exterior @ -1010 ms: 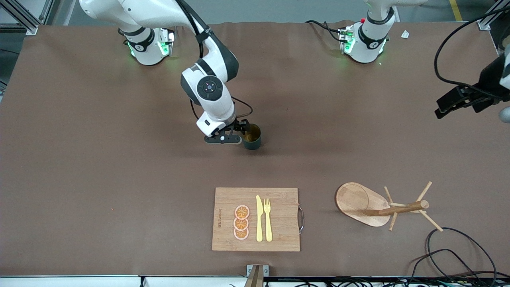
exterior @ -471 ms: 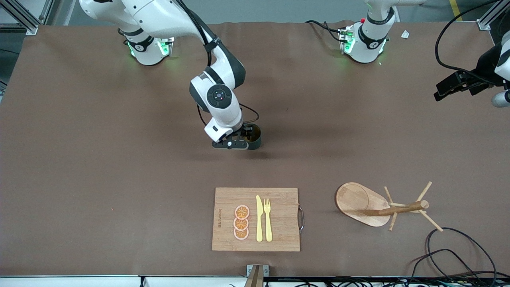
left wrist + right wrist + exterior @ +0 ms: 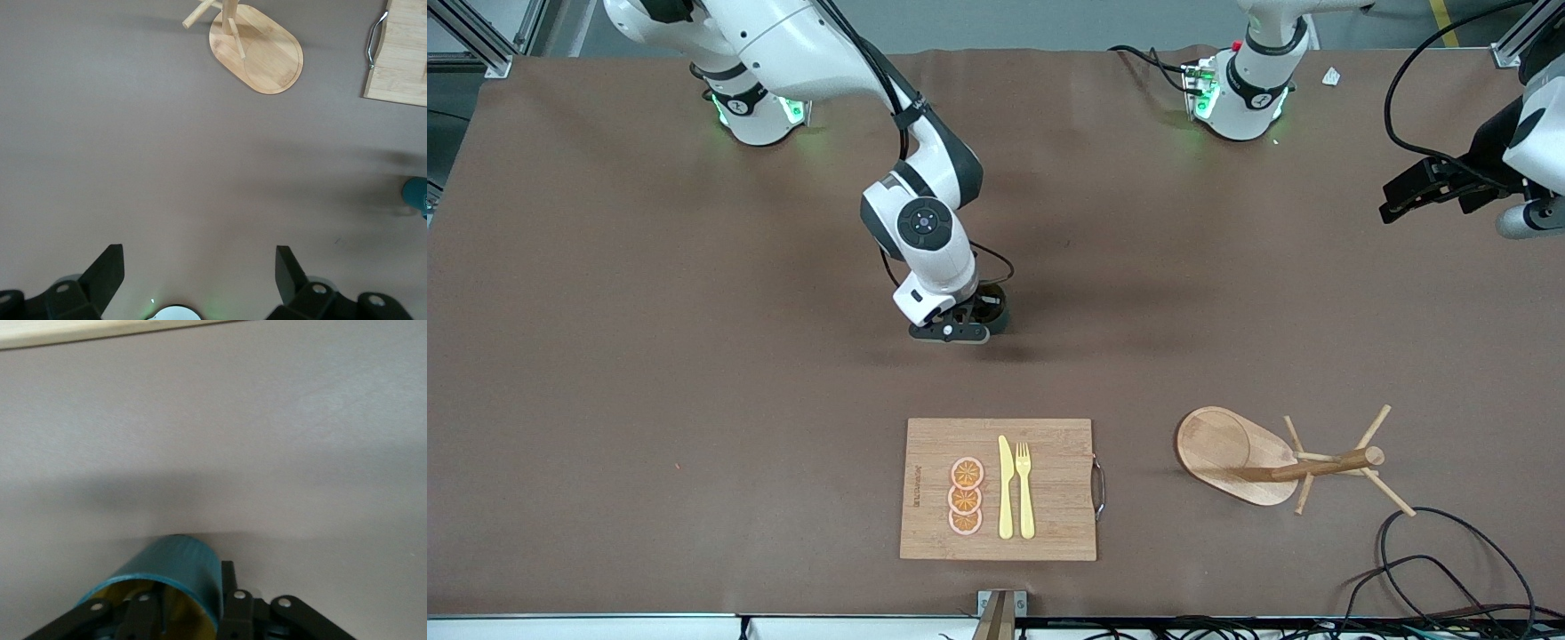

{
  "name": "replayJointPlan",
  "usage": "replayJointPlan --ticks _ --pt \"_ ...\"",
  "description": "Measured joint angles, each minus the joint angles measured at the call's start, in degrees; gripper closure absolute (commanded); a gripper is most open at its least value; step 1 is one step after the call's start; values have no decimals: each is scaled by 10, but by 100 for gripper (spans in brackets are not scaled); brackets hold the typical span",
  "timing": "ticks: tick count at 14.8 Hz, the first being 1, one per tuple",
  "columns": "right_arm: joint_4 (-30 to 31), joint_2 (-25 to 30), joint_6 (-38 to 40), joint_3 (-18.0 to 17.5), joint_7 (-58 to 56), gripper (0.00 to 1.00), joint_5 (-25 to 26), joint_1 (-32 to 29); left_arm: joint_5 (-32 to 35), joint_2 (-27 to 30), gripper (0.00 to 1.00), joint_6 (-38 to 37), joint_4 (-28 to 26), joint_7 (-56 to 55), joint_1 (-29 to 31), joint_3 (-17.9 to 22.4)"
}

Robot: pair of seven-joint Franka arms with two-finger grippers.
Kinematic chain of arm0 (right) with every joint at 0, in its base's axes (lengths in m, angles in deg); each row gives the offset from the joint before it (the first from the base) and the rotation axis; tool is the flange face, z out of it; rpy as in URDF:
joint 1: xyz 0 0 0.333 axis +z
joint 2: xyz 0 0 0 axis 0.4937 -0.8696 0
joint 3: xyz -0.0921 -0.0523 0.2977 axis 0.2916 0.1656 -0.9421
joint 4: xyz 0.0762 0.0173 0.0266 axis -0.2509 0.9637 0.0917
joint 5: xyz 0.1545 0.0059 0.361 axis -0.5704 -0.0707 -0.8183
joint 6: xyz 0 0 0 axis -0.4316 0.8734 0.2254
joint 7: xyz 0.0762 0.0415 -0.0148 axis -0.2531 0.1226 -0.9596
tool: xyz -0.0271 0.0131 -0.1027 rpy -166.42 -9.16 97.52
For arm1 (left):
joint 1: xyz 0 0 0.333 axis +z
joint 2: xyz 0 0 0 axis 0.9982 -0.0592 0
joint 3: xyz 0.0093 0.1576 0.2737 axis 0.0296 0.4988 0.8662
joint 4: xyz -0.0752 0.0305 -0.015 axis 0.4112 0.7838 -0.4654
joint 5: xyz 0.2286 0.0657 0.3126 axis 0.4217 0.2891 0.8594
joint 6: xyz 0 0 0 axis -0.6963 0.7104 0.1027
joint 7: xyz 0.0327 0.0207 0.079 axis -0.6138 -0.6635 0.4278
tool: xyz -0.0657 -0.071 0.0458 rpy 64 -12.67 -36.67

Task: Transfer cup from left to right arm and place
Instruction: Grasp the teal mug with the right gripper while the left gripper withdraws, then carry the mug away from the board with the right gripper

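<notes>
Board (image 3: pixel 1049 487) and rack (image 3: pixel 1254 455) lie nearer the camera. Right gripper (image 3: pixel 971 318), angled down mid-table, is closing on the cup (image 3: pixel 994 311) wall. Left gripper (image 3: pixel 1414 188), fingers spread, waits aloft.

Brown-covered table (image 3: pixel 605 356) under even light, grey floor.

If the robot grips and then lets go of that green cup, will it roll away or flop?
Probably neither. The cup looks like a hard, straight-sided cylinder, so it should keep its shape. The right gripper is closing on its rim, one finger inside. Tipped on its side, its round wall might roll.
</notes>
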Motion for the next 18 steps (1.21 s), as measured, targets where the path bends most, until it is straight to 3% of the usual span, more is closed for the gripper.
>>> replayJointPlan --ticks 2,9,12,15,18 --pt "0 -8 -24 0 22 98 0 14 0 0 0 0 0 0 1 0" --pt "-6 -14 -26 6 39 100 1 37 0 1 0 4 0 1 6 0" --pt "-20 14 60 12 -12 100 2 22 0 1 0 5 0 1 6 -1" --pt "-22 80 171 14 -108 100 2 -29 0 1 0 6 0 1 6 -1" --pt "9 149 219 16 -229 100 3 -85 0 1 0 6 0 1 6 -2"
